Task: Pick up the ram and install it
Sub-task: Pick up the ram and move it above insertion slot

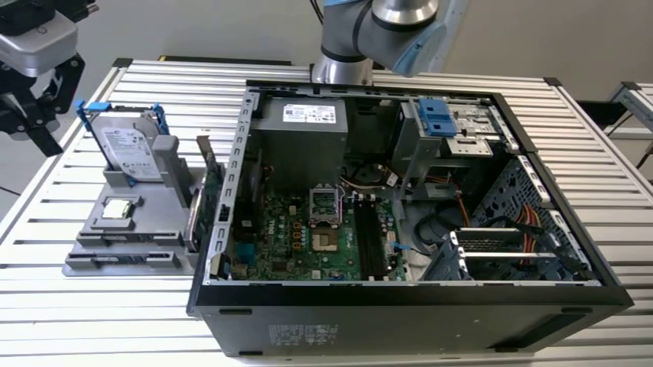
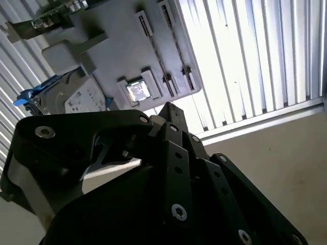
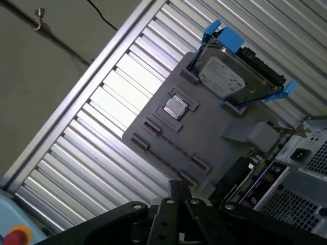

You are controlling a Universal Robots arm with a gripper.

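End effector hangs near gray holder — ram's place unclear.

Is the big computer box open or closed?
Open. In the exterior view the computer case has no cover on its upward side, so the green motherboard inside is in plain sight.

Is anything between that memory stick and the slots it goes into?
Yes: the green card and the case wall stand between the ram and the black slots; above the slots, nothing visible.
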